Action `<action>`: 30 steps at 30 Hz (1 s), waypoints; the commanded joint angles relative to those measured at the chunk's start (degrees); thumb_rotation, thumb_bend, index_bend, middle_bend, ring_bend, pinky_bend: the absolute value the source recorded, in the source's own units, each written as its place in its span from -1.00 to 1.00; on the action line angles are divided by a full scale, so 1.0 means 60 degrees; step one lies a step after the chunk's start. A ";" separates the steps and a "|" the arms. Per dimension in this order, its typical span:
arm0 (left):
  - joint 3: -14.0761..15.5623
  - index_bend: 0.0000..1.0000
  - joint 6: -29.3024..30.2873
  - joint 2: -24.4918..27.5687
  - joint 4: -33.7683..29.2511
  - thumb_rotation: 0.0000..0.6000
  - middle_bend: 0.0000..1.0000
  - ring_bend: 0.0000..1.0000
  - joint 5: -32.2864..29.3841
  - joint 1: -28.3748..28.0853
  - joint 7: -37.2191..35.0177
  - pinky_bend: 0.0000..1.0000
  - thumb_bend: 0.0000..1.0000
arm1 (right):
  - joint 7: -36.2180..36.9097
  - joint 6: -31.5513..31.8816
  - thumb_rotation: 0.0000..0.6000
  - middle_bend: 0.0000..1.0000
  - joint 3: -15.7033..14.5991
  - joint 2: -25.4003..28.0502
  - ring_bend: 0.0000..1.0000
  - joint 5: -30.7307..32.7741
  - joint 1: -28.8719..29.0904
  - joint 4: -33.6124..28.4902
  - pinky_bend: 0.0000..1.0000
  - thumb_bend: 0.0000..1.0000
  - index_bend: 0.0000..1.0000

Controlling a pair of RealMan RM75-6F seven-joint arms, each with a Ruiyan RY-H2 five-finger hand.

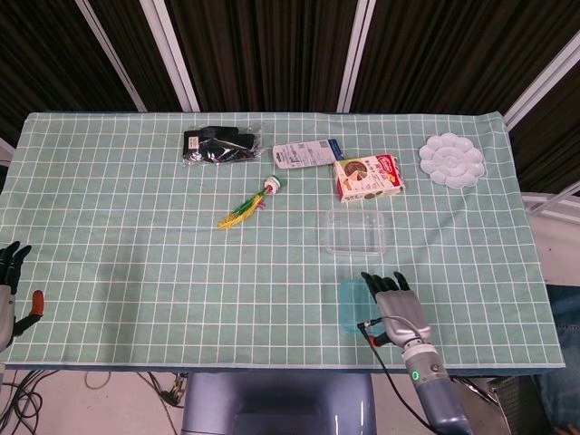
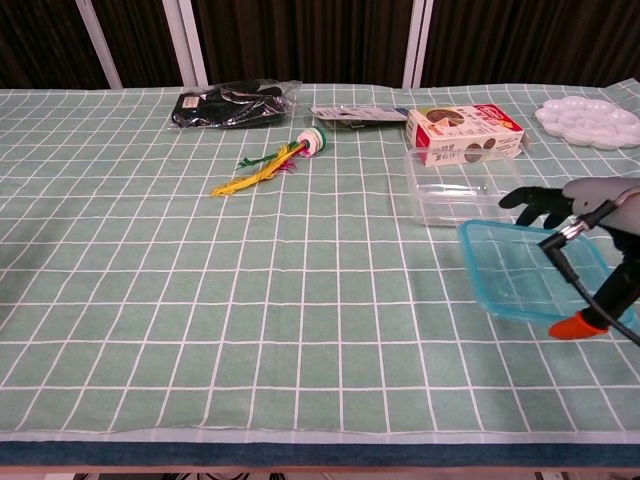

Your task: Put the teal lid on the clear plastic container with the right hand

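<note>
1. The right hand (image 2: 590,215) holds the teal lid (image 2: 530,270), fingers over its top and the orange-tipped thumb at its near edge; the lid is tilted and appears lifted off the table (image 1: 136,236).
2. In the head view the right hand (image 1: 396,308) sits just nearer the robot than the clear plastic container (image 1: 356,230), with the teal lid (image 1: 352,305) showing at the hand's left side.
3. The clear plastic container (image 2: 462,187) stands open and upright on the green checked cloth; the lid hangs nearer the robot than it, their edges close together in the chest view, though I cannot tell whether they touch.
4. Just beyond the container lies a red and white snack box (image 1: 368,177).
5. Further beyond the container, to its left, lies a flat printed packet (image 1: 304,153).
6. Well to the container's left lie a green and yellow feathered toy (image 1: 248,207) and, further back, a black item in a clear bag (image 1: 218,146).
7. Beyond the container to its right sits a white paint palette (image 1: 451,159).
8. Far to the container's left, at the table's near corner, the left hand (image 1: 11,290) holds nothing, fingers apart.
</note>
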 commanded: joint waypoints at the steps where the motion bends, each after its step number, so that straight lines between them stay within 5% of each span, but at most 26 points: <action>1: -0.0001 -0.86 0.0013 -0.0004 0.0004 1.00 -0.99 -1.00 0.0010 0.0003 -0.0001 -1.00 0.05 | 0.0395 -0.0373 1.00 -0.07 0.0488 0.0876 -0.67 0.0355 0.0202 -0.0442 -1.00 -0.49 -1.00; 14: -0.0056 -0.86 -0.0014 -0.0014 0.0046 1.00 -0.99 -1.00 -0.0070 -0.0024 0.0018 -1.00 0.05 | 0.0648 -0.2399 1.00 -0.05 0.2013 0.2189 -0.74 0.2676 0.1934 0.1082 -1.00 -0.47 -1.00; 30: -0.0147 -0.86 -0.0103 -0.0004 0.0003 1.00 -0.99 -1.00 -0.0357 -0.0046 0.0109 -1.00 0.05 | -0.0156 -0.3787 1.00 -0.05 0.1829 0.0870 -0.74 0.5129 0.4288 0.4146 -1.00 -0.46 -1.00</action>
